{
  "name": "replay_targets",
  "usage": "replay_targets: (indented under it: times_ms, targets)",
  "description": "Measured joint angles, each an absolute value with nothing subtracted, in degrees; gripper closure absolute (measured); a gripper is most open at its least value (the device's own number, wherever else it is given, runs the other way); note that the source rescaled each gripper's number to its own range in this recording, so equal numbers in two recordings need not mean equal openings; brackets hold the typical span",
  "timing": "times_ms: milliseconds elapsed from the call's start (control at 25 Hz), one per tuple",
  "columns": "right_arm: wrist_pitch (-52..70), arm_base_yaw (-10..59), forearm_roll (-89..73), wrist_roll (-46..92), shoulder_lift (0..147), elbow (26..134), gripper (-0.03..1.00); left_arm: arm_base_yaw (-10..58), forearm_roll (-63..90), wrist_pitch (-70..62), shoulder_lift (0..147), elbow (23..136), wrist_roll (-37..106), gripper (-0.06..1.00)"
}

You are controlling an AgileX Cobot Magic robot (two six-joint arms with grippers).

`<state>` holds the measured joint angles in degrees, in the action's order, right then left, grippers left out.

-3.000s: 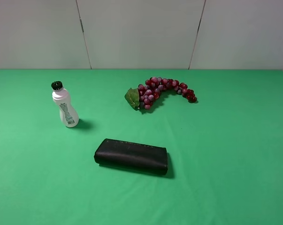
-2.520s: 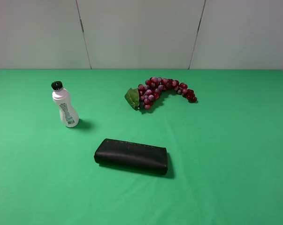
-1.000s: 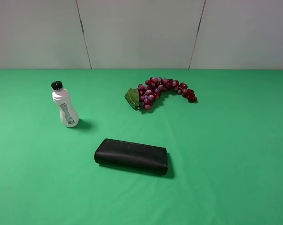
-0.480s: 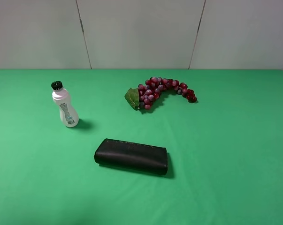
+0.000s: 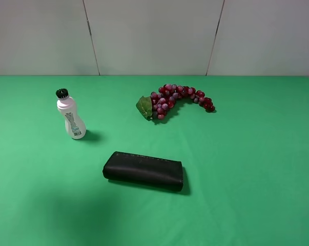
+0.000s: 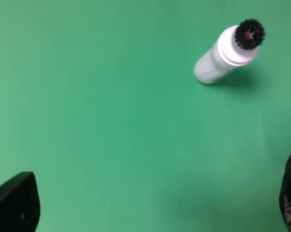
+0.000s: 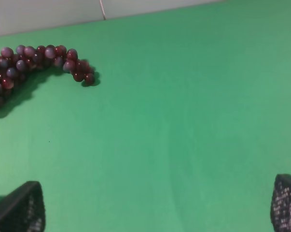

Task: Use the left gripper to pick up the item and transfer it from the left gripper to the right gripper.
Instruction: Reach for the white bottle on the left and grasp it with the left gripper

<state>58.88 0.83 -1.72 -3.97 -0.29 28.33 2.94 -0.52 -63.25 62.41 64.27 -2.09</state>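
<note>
BOTTLE AWAITS PICK-UP: A small white bottle [image 5: 71,117] with a black ribbed cap stands upright on the green tabletop [image 5: 236,154], in the left middle of the high view. It is well apart from a black case [image 5: 143,170] lying below centre and a bunch of red grapes [image 5: 176,100] above centre. Neither arm shows in that view. The left fingers [image 6: 15,203] are spread wide with nothing between them, and their wrist camera looks down on the bottle from off to one side. The right fingers [image 7: 20,208] are likewise spread and empty over bare green cloth, with the tail of the grapes in sight. The step in hand appears to be the approach for the pick-up. Doing it well likely means centring the bottle between the left fingers and closing on the lower body or narrow waist rather than the cap. That would leave the upper part free for the right fingers at the handover. A glancing touch could tip the slim bottle.
</note>
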Motion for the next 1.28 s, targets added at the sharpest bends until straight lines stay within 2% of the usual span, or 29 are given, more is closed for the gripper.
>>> replay_targets:
  times_ms: [160,600,1280]
  targets:
    - [58.9,0.8,-1.7,-4.0,-0.3,28.3,-0.03,6.8,-0.4,-63.2,71.2,68.0,-3.1,-0.06]
    - [58.9,0.8,-1.7,-4.0,-0.3,28.3,-0.03,11.6,-0.4,-60.4,86.4,70.2,-6.0,-0.06]
    - [58.9,0.8,-1.7,-4.0,-0.3,28.3,-0.03,14.7,2.1,-52.9,100.3,70.2,-6.1,-0.06]
